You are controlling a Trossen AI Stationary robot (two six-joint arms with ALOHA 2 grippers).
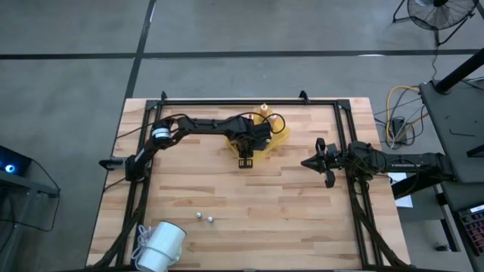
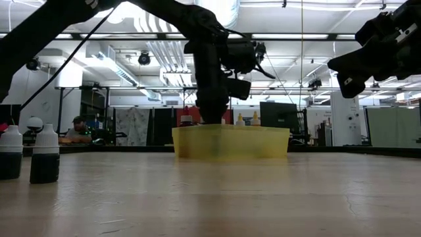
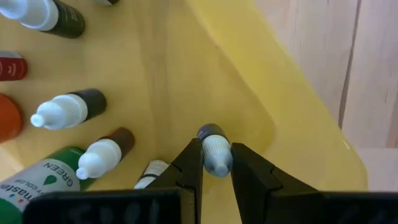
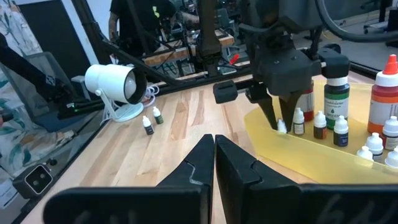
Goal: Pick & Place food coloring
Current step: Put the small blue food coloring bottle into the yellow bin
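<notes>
Gripping a small white-capped bottle (image 3: 215,155) inside the yellow tray (image 3: 261,81), our left claw (image 3: 216,167) is at the placing step; next we release. Right claw (image 4: 214,163) waits closed.

This is a robotics lab or workshop in a large industrial hall. The wooden butcher-block tabletop (image 1: 249,189) stands on a bare grey concrete floor (image 1: 68,45) marked with dark seams and carries a black metal frame (image 1: 249,100) on which two dark robot arms are mounted. Overhead, the low view shows exposed ventilation ducts (image 2: 158,52), strip lights and an open ceiling. Beyond the tabletop are monitors (image 2: 276,115), partitions and a person seated at a workbench (image 2: 79,130). A standing fan (image 1: 442,11) and coiled yellow cables (image 1: 401,102) lie on the floor, and a white lamp (image 4: 112,84) stands at the tabletop's edge.
</notes>
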